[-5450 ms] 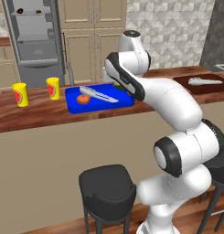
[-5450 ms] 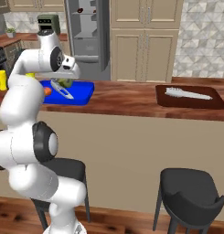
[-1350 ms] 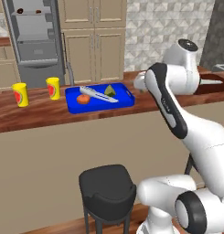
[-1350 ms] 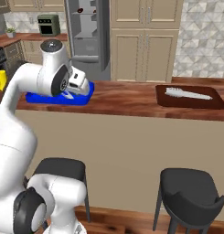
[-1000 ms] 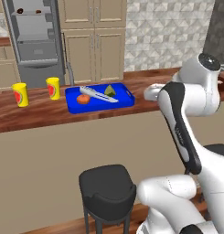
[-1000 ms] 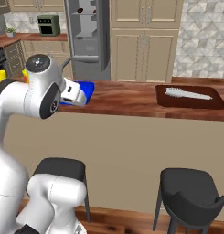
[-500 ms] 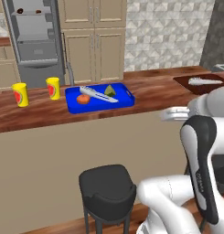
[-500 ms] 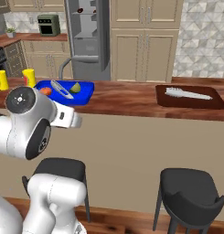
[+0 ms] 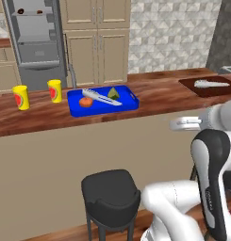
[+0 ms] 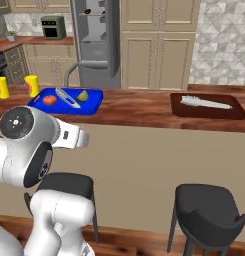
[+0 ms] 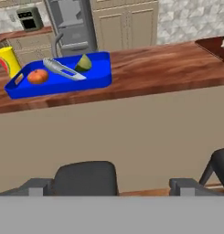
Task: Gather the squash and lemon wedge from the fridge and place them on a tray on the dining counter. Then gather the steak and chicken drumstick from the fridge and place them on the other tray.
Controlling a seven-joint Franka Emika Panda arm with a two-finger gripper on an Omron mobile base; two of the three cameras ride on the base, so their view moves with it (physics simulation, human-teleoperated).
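Two yellow cups (image 9: 21, 97) with red marks stand side by side near the left end of the counter (image 9: 154, 92), a long reddish-brown wood-grain top on a plain beige base. Just to their right sits the blue tray (image 9: 103, 100), set close to the counter's near edge. Inside it, going left to right, lie a small round orange-red thing (image 9: 86, 102), a long pale grey-white utensil (image 9: 100, 97) laid slantwise across the middle, and the lemon wedge (image 9: 113, 92), yellow-green, resting near the tray's far right corner. In the hand view the same order shows in the tray (image 11: 58, 78): the round thing (image 11: 37, 76), the utensil (image 11: 63, 69), the lemon wedge (image 11: 83, 63).

Well apart from it, toward the counter's right end, lies the dark brown tray (image 10: 208, 107), and in it one long pale whitish thing (image 10: 204, 103), lengthwise; what it is cannot be told.

Behind the counter stands the grey fridge (image 10: 96, 42), its door open on shelves, with small dark items on the top shelf too small to name. Beige cabinets (image 10: 159, 45) stand to its right.

Black stools (image 10: 209, 212) stand in front of the counter's base.

The gripper (image 11: 111, 186) is away from the counter, facing its front; its fingers (image 11: 185, 186) stand spread wide with nothing between them.
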